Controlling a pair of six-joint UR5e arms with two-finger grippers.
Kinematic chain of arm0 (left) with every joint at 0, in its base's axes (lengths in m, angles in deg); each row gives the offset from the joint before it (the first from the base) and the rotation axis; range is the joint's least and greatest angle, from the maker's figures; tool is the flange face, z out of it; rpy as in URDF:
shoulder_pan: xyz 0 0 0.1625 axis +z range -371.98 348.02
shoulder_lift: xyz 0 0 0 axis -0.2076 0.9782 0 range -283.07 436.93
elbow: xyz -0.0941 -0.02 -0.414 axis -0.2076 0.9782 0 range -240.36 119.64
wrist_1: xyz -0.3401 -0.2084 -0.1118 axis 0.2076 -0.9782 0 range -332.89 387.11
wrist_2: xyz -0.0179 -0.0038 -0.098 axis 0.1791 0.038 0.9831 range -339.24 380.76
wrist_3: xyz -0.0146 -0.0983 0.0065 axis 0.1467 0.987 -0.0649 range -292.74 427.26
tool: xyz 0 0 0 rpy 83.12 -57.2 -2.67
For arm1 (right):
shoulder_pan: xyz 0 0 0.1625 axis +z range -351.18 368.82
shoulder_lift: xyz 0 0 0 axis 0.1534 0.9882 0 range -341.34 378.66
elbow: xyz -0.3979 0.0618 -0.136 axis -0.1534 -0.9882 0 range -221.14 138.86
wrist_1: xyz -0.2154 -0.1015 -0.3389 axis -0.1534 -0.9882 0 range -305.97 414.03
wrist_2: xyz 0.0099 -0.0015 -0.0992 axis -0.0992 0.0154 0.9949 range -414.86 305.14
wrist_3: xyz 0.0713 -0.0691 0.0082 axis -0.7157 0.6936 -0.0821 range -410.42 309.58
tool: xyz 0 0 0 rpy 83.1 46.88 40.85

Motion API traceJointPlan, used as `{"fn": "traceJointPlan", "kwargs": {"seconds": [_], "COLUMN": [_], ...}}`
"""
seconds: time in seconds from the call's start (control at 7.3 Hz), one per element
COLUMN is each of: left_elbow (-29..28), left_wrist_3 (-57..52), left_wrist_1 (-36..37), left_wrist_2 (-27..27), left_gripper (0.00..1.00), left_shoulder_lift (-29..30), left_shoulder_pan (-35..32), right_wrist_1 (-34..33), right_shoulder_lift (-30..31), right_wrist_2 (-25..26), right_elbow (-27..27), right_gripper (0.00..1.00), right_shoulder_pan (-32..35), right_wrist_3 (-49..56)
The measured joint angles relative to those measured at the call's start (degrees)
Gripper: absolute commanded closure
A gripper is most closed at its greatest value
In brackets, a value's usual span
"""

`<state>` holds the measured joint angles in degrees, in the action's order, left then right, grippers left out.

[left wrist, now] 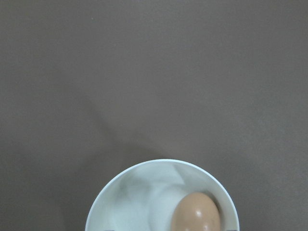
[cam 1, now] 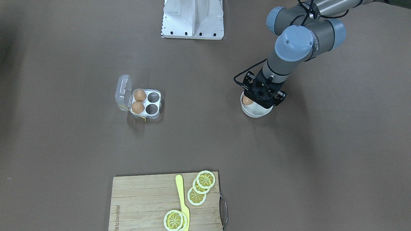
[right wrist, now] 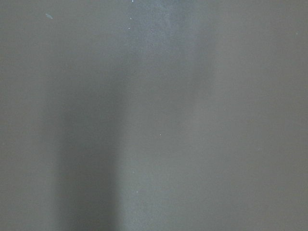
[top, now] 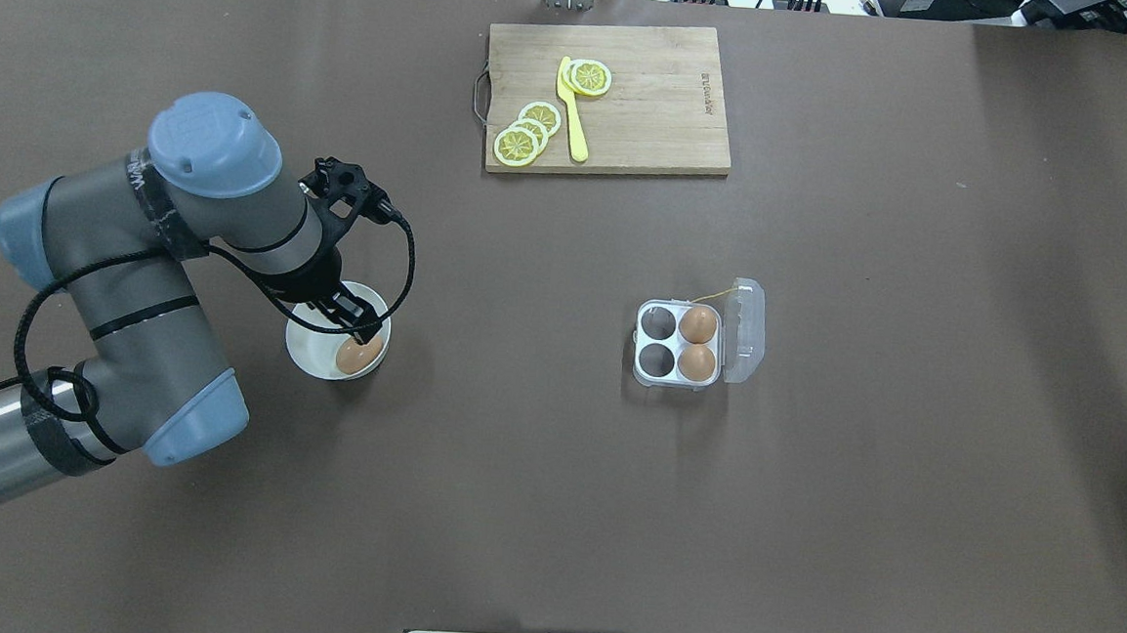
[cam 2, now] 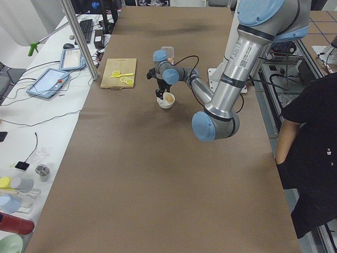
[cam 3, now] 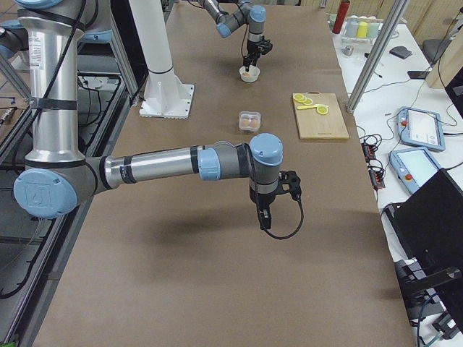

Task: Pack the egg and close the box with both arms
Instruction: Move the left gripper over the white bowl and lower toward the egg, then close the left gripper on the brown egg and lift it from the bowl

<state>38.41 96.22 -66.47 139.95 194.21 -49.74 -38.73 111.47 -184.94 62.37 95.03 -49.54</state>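
Observation:
The clear box (cam 1: 155, 105) lies lid-open at mid-table, also in the overhead view (top: 642, 342). Two eggs (top: 698, 342) fill the cells beside the lid; the other two cells are bare. A third egg (top: 358, 355) lies in a round white bowl (top: 312, 355); it also shows in the left wrist view (left wrist: 196, 211). My left gripper (top: 356, 321) hangs just above the bowl, over the egg, apparently open and holding nothing. My right gripper (cam 3: 263, 217) hovers low over bare table far from the box; I cannot tell whether it is open or shut.
A wooden cutting board (top: 654, 117) with lemon slices and a yellow knife (top: 572, 112) lies at the far table edge. The white robot base plate (cam 1: 194, 14) stands at the near edge. A person in black (cam 2: 310, 158) stands beside the table.

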Motion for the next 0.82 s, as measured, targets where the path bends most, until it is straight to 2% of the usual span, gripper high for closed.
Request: {"fn": "traceJointPlan", "kwargs": {"seconds": [0.27,0.82], "left_elbow": [-0.5,-1.3], "left_wrist_3": [0.0,0.0], "left_wrist_1": [0.0,-0.1], "left_wrist_2": [-0.1,-0.1], "left_gripper": [0.21,0.3], "left_shoulder_lift": [0.1,0.3], "left_shoulder_pan": [0.8,1.5], "right_wrist_1": [0.0,0.0], "right_shoulder_lift": [0.0,0.1], "right_wrist_2": [0.0,-0.1], "right_elbow": [0.0,0.1], "right_gripper": [0.0,0.0], "right_shoulder_pan": [0.0,0.2], "right_wrist_3": [0.0,0.0]}}
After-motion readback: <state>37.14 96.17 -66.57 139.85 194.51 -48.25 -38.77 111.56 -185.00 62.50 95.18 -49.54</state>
